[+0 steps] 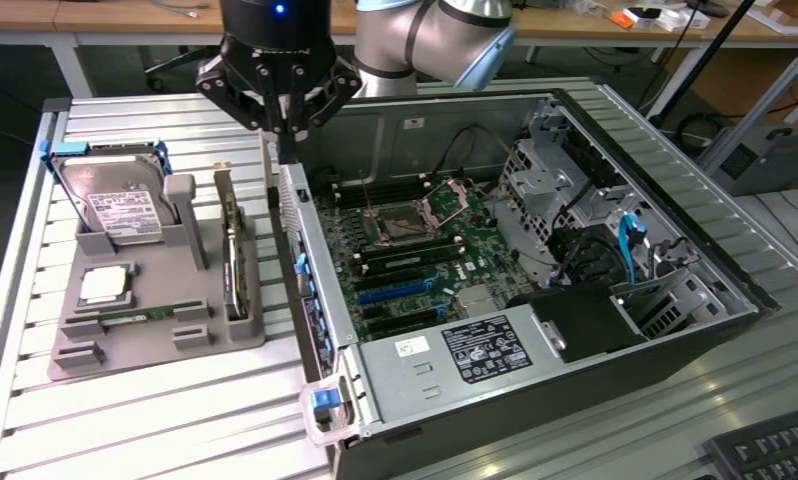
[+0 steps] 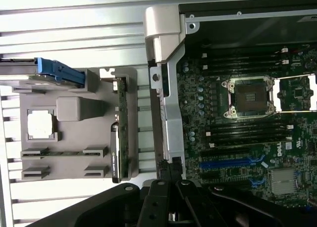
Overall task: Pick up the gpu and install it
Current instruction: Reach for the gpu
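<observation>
The gpu (image 1: 231, 255) is a thin dark card with a silvery bracket end. It stands on edge in a slot along the case-side edge of the grey holder (image 1: 152, 345). The wrist view has the gpu (image 2: 121, 125) edge-on in that same holder (image 2: 74, 108). My gripper (image 1: 286, 152) hangs shut and holds nothing, above the gap between the holder and the open computer case (image 1: 413, 385), close to the case's rear wall. Its tips (image 2: 170, 173) hover over that wall's metal edge. The motherboard (image 1: 419, 265) lies exposed, with blue expansion slots (image 2: 228, 162).
The holder also carries a hard drive (image 1: 116, 205) in a blue bracket, a processor chip (image 1: 103, 285) and a memory stick (image 1: 132, 318). Everything rests on a slatted metal table (image 1: 159, 420). A keyboard corner (image 1: 773, 455) lies at the exterior view's lower right.
</observation>
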Controlling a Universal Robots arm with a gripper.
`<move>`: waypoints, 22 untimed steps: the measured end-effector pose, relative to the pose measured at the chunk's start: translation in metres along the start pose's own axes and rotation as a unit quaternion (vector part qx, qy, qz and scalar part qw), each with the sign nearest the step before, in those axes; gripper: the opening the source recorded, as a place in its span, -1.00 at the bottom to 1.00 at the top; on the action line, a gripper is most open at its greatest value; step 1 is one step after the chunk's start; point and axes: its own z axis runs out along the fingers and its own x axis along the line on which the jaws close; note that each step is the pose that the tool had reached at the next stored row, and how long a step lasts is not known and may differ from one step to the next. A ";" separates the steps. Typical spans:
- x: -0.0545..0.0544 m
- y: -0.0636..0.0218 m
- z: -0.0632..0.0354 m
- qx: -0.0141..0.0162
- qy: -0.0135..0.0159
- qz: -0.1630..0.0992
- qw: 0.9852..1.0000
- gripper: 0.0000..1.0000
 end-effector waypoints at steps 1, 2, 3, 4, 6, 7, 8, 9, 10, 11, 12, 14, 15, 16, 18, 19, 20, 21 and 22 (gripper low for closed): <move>0.000 0.0000 0.0000 0.000 0.000 0.000 1.000 -0.79; 0.001 -0.0001 0.0000 0.000 0.000 0.000 1.000 -0.79; 0.001 -0.0001 0.0000 0.000 0.000 0.000 1.000 -0.79; 0.002 -0.0001 0.0000 0.000 0.000 0.000 1.000 -0.79; 0.003 -0.0002 -0.0001 0.000 0.000 0.000 1.000 -0.79; 0.003 -0.0002 0.0000 0.000 0.000 0.000 1.000 -0.79; 0.004 -0.0003 0.0000 0.000 0.000 0.000 1.000 -0.79; 0.004 -0.0003 0.0000 0.000 0.000 0.000 1.000 -0.79; 0.004 -0.0003 0.0000 0.000 0.000 0.000 1.000 -0.79; 0.005 -0.0004 -0.0001 0.000 0.000 0.000 1.000 -0.79; 0.005 -0.0004 -0.0001 0.000 0.000 0.000 1.000 -0.79; 0.007 -0.0005 -0.0001 0.000 0.000 0.000 1.000 -0.79; 0.007 -0.0005 -0.0001 0.000 0.000 0.000 1.000 -0.79; 0.007 -0.0006 -0.0001 0.000 0.000 0.000 1.000 -0.79; 0.009 -0.0007 -0.0001 0.000 0.000 0.000 1.000 -0.79; 0.009 -0.0007 -0.0001 0.000 0.000 0.000 1.000 -0.79; 0.010 -0.0007 -0.0001 0.000 0.000 0.000 1.000 -0.79; 0.010 -0.0008 -0.0001 0.000 0.000 0.000 1.000 -0.79; 0.011 -0.0008 -0.0001 0.000 0.000 0.000 1.000 -0.79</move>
